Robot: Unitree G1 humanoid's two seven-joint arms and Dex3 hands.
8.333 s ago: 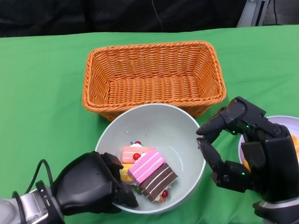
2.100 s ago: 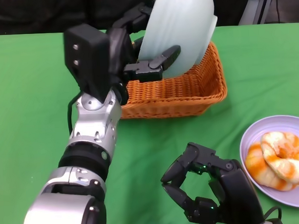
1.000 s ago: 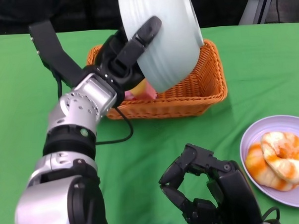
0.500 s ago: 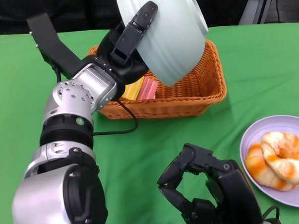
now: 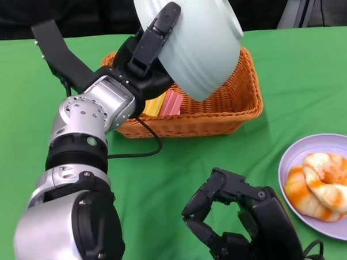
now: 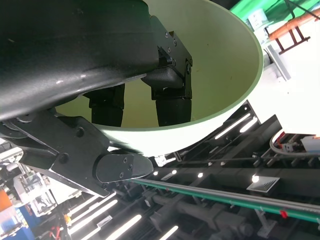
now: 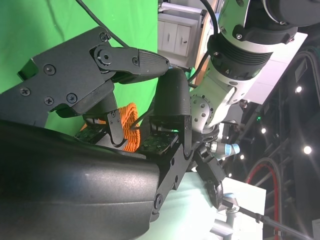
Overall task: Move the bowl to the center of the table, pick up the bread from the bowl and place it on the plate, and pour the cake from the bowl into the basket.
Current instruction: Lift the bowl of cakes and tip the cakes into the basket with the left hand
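Pour step | left hand [image 5: 150,50] gripped bowl [image 5: 195,37], tipped further over basket [image 5: 230,107] | cake [image 5: 163,103] had slid into basket | bread [image 5: 325,184] on plate [image 5: 290,159] | right hand [image 5: 235,228] idle, fingers loosely curled, holding nothing.

We've got the pale green bowl [image 5: 195,40] tipped almost upside down above the orange wicker basket [image 5: 235,101], and its inside looks empty from the left wrist view. Cake [image 5: 163,103] slices, yellow and pink, lie inside the basket. Bread [image 5: 326,186] sits on the lilac plate [image 5: 296,159], front right.
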